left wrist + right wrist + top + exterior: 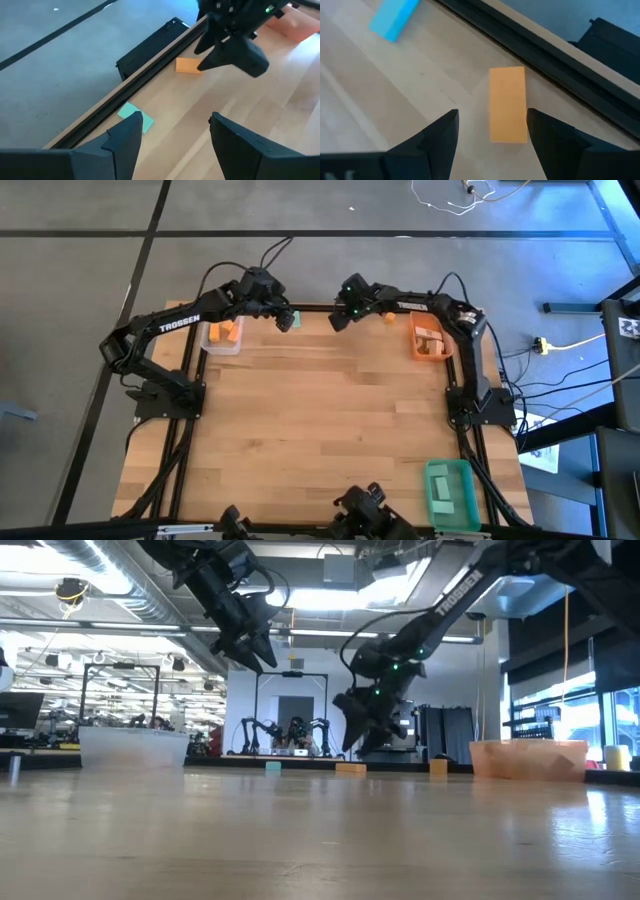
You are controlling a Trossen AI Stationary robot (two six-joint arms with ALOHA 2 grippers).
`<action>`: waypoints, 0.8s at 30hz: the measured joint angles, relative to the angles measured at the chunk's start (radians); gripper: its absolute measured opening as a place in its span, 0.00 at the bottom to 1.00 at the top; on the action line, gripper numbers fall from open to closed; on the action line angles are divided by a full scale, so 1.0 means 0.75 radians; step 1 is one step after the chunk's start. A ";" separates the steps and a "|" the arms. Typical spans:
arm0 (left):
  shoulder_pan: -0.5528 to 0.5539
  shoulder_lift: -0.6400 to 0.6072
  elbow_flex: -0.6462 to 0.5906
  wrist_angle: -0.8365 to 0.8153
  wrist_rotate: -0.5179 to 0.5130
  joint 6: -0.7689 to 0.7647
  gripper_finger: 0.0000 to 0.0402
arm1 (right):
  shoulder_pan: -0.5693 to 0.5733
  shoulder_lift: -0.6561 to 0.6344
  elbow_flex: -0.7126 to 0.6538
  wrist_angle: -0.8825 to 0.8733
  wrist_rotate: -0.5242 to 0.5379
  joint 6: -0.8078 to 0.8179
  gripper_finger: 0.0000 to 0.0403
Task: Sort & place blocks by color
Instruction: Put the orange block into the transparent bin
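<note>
Right hand (490,132) open, hovering over orange bar (508,105) lying between its fingers near bench (330,420) edge. Left hand (172,137) open, empty, teal block (136,117) just ahead of it.

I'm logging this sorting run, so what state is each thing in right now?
left gripper: fingers open, empty, above the teal block.
right gripper: fingers open, straddling the orange block, not closed on it.
orange block: flat on the table, near the far edge.
teal block: flat on the table, loose.
clear bin: holds orange pieces.
orange bin: holds blocks.
green bin: holds green pieces.
</note>
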 joint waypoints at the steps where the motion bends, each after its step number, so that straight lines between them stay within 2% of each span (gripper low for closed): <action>1: 0.000 0.000 0.000 0.000 0.000 0.000 0.55 | -0.004 0.009 0.000 -0.001 -0.009 -0.025 0.58; 7: 0.000 0.000 0.000 0.001 0.000 -0.001 0.55 | -0.008 0.060 0.000 -0.003 -0.021 -0.124 0.58; 15: 0.000 0.000 0.000 0.001 0.000 -0.001 0.55 | -0.008 0.106 0.007 -0.005 -0.004 -0.124 0.57; 18: -0.001 0.000 0.000 0.002 0.000 -0.001 0.55 | -0.007 0.108 0.007 -0.009 0.036 -0.128 0.50; 23: 0.000 0.000 0.000 0.001 0.000 0.000 0.55 | -0.008 0.109 0.006 -0.015 0.031 -0.128 0.31; 24: -0.001 0.000 0.000 0.001 0.000 0.000 0.55 | -0.008 0.109 0.006 -0.015 0.033 -0.128 0.31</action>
